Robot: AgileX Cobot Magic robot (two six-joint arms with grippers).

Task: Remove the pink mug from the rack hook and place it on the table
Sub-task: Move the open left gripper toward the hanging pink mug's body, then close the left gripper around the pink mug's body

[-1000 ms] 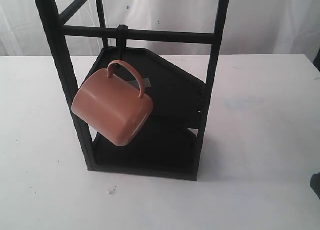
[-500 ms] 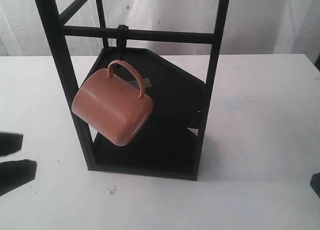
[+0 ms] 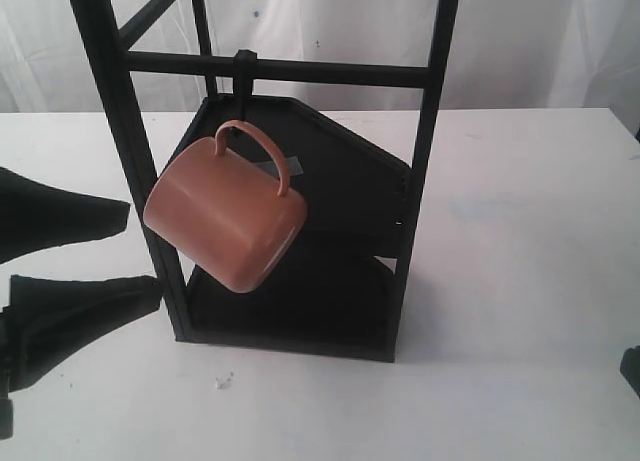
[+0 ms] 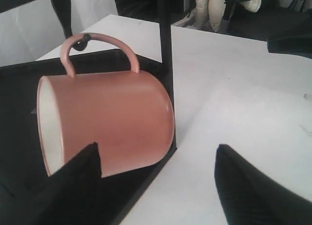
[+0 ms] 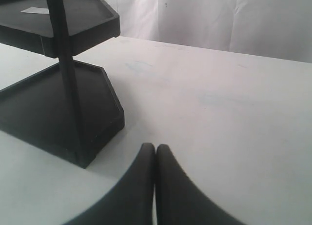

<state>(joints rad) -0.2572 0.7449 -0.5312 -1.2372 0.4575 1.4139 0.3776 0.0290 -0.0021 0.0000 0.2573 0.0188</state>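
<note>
Looking at a tall black rack (image 3: pixel 120 131) parked on the white table (image 3: pixel 520 281), with two angular shelves stacked low inside the frame. Got the pink mug (image 3: pixel 225 216) hanging by its handle off the rack hook (image 3: pixel 240 81) on the crossbar, tilted hard, base aimed down and to the right in the exterior view, cream mouth turned the other way. Well clear of the table, dangling in front of the upper shelf and overlapping the rack's front-left upright. Also spotted a couple of tiny specks (image 3: pixel 222 383) on the table in front of the rack.

Claw-wise: left gripper (image 3: pixel 143 251) spread wide with nothing in it, fingertips right beside that front-left upright. Can't tell if the lower one touches the post. Apart from the mug in the exterior view. Seen from the left wrist view, left finger overlapping the mug body, right finger over bare table. Right gripper (image 5: pixel 155 148) pinched fully closed on nothing, fingers pressed together, sitting over bare table off to the side of the rack.

Labels: just a pale strip of tape (image 3: pixel 297 167) on the upper shelf behind the mug. Can't make out any writing on it.
</note>
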